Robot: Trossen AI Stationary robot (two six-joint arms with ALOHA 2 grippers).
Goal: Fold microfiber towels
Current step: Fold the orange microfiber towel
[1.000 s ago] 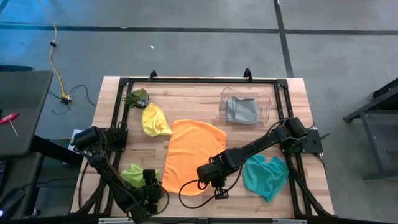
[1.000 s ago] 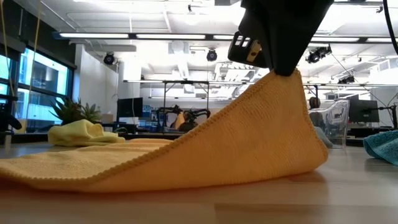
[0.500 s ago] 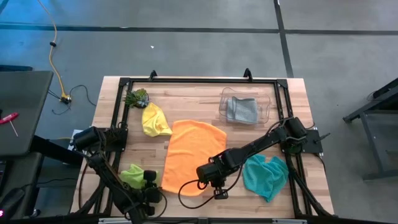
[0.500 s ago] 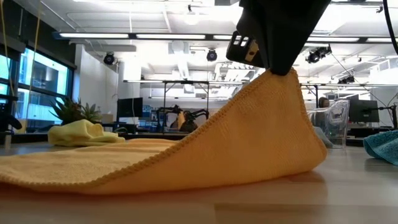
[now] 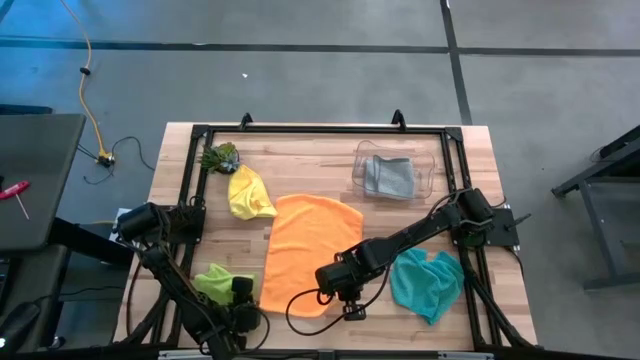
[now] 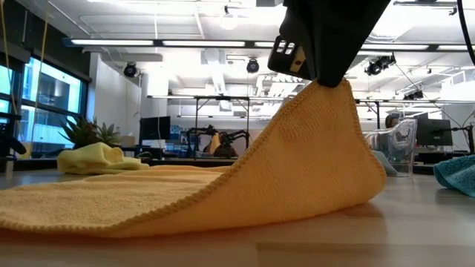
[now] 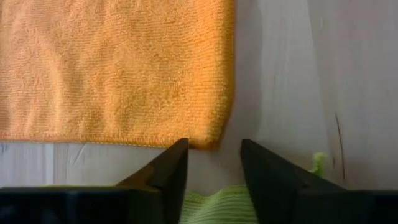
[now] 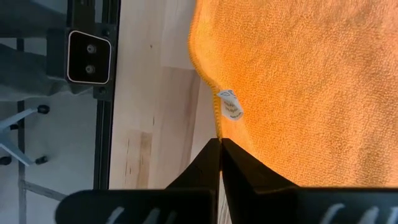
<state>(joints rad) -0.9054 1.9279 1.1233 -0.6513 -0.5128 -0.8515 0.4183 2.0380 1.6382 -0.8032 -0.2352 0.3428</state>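
While the right gripper (image 5: 345, 290), lower centre, pinches the orange towel's (image 5: 305, 240) lifted corner, the left gripper (image 7: 211, 163), jaws narrowly apart, should grab the opposite corner.

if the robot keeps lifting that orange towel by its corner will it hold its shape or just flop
Probably flop: the orange towel drapes in a soft curve from the right gripper, shut on its near corner, while the rest lies flat. It looks light, thin terry. Pulled sideways, it would likely drag and bunch on the wooden table.
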